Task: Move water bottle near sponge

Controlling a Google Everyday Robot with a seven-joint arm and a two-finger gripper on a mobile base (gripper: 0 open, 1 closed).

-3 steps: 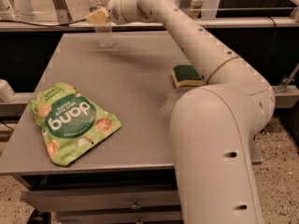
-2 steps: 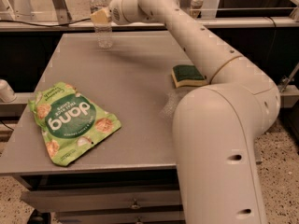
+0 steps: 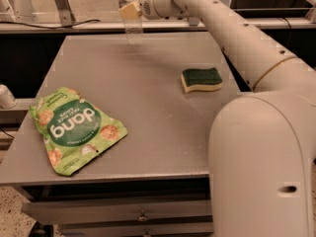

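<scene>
Camera view: end effector point(image 3: 130, 10) at water bottle point(image 3: 133, 31)

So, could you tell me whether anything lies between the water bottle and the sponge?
Nothing visible: bare grey tabletop lies between the clear plastic water bottle, with the tool around its body, and the green-topped yellow sponge.

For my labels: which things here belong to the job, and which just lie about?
Job: water bottle at the far edge of the table; sponge on the right; gripper at the bottle.
Lying about: green snack bag.
</scene>
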